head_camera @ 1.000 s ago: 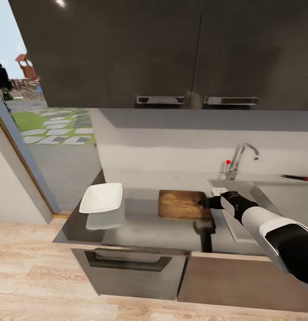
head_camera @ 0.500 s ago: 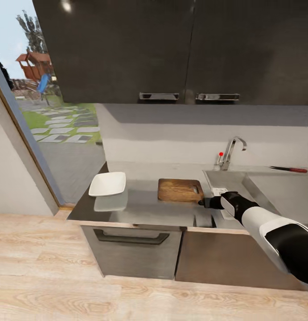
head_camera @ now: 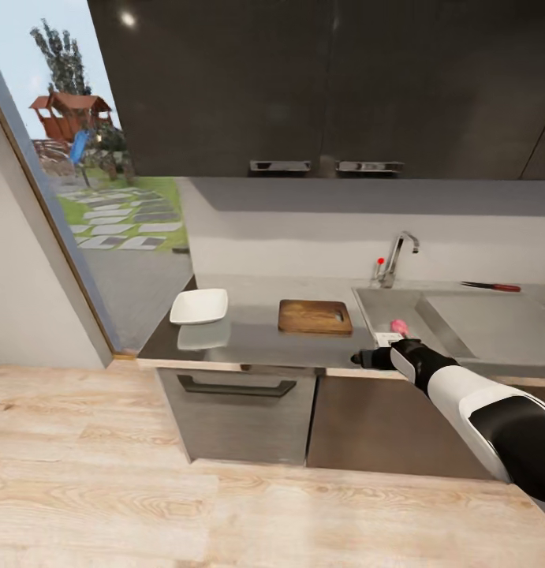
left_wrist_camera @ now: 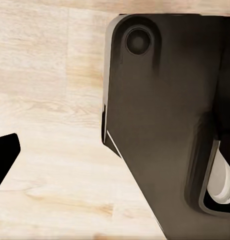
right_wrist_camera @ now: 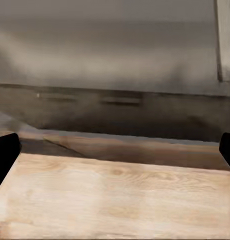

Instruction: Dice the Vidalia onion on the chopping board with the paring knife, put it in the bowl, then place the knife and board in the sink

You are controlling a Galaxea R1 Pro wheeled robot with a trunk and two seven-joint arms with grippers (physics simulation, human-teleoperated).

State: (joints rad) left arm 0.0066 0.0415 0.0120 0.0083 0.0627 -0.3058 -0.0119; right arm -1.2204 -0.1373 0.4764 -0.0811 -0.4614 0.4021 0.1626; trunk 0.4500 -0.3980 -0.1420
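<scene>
The bench [head_camera: 256,339] runs left to right under dark wall cupboards [head_camera: 319,87], with the sink [head_camera: 453,312] let into its right part. The chopping board [head_camera: 315,316] lies flat near the middle, long axis left to right, and the bowl [head_camera: 199,306] stands well apart to its left. The right arm reaches forward, its tool [head_camera: 360,359] at the near edge of the bench; how wide it stands cannot be told, though the right wrist view shows dark tips at both side edges and nothing between them. The Vidalia onion [head_camera: 399,325] rests in the near left corner of the sink, just beyond the tool and slightly to its right, so this arm is plainly the nearer one and a short reach forward and down should meet it. The paring knife [head_camera: 490,286] lies at the far right behind the basin, handle to the right. No writing or brand is legible anywhere.
</scene>
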